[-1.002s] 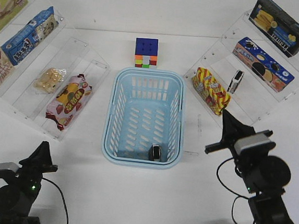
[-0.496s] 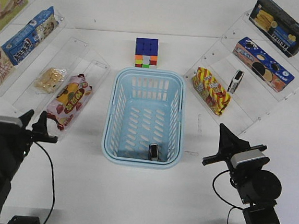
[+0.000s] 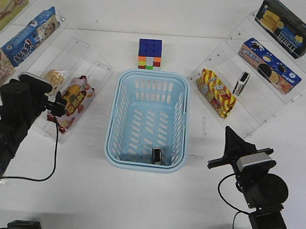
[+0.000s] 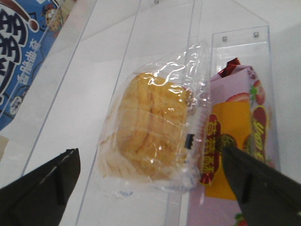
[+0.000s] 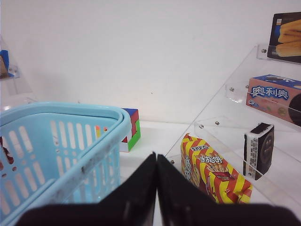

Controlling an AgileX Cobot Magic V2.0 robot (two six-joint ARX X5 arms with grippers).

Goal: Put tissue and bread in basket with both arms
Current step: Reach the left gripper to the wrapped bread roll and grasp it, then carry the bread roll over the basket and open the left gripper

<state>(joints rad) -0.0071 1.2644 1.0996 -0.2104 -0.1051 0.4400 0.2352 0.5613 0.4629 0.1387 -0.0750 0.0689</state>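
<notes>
The bread (image 4: pixel 153 127), a golden bun in clear wrap, lies on the left clear shelf (image 3: pixel 53 76). My left gripper (image 4: pixel 148 162) is open just short of it, one finger (image 4: pixel 47 181) on each side; in the front view it (image 3: pixel 61 112) hovers by the shelf. The light blue basket (image 3: pixel 111 137) stands mid-table with a black-and-white tissue pack (image 3: pixel 158 155) inside at its near edge. A second tissue pack (image 3: pixel 241 83) stands on the right shelf, also in the right wrist view (image 5: pixel 257 148). My right gripper (image 3: pixel 229 136) is shut and empty, right of the basket (image 5: pixel 70 117).
A pink strawberry snack bag (image 3: pixel 71 101) lies right beside the bread. A red-and-yellow snack bag (image 3: pixel 215 92) sits on the right shelf. A colour cube (image 3: pixel 149 53) stands behind the basket. Snack boxes (image 3: pixel 270 65) fill the upper shelves on both sides.
My left arm has risen from the front-left corner and reached forward to the shelf with the bread. My right arm drew back slightly, then held still, shut.
</notes>
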